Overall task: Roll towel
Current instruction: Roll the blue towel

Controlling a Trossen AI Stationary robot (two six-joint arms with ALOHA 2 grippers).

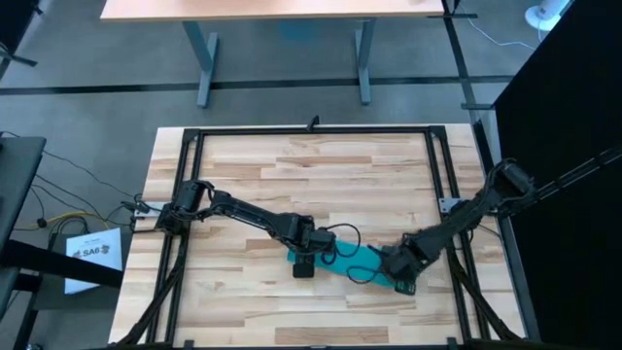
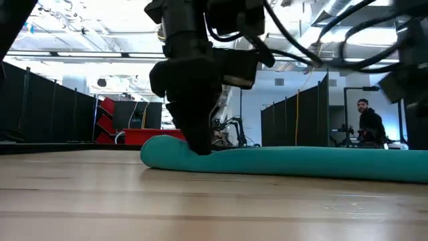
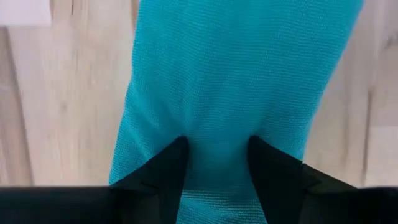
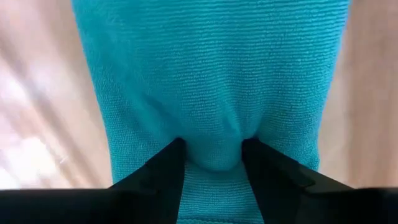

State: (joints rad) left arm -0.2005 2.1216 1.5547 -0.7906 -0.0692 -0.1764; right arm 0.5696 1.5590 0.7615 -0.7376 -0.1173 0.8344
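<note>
Near the front edge of the wooden table (image 1: 243, 185), the left gripper (image 1: 304, 255) pinches one end of the teal towel (image 1: 364, 261), its fingers (image 3: 168, 168) pressed into the fabric with a fold bunched between them, while the right gripper (image 1: 400, 270) clamps the other end the same way. The towel already lies as a long, narrow, plump roll running slantwise between the two arms, so the rolling looks largely done, with only a final tightening and letting go seemingly left. Its plain, finely ribbed cloth appears smooth and soft, rounded at the end seen at table height.
</note>
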